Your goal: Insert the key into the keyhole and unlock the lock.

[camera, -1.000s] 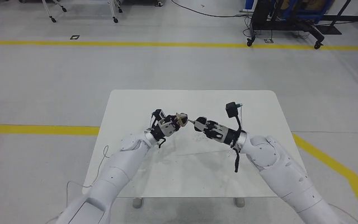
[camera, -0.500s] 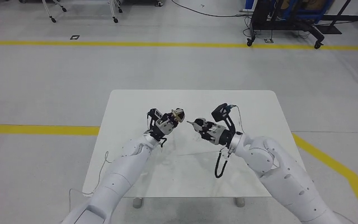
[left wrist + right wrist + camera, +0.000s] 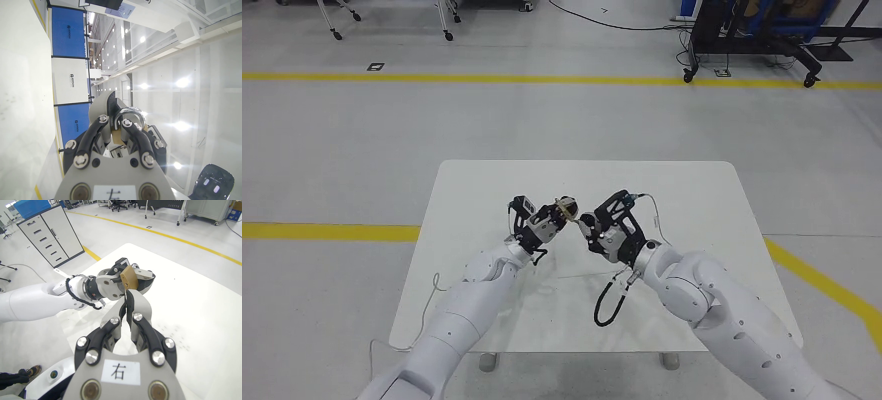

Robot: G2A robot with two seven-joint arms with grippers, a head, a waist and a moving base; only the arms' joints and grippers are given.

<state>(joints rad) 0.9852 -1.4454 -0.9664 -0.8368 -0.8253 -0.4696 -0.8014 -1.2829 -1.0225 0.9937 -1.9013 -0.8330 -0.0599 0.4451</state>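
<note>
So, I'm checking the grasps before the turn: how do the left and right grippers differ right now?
The left gripper clamps the brass padlock; the right gripper pinches a thin key. The left gripper's fingers nearly touch; so do the right gripper's. Both are shut on their loads above the table, meeting at the keyhole.

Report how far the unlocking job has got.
Done: the left gripper holds the padlock off the table, and the right gripper pinches the key. In hand: the key tip sits at the keyhole; its depth is unclear. Left: full insertion, the turn, and release of the shackle, which looks closed.
</note>
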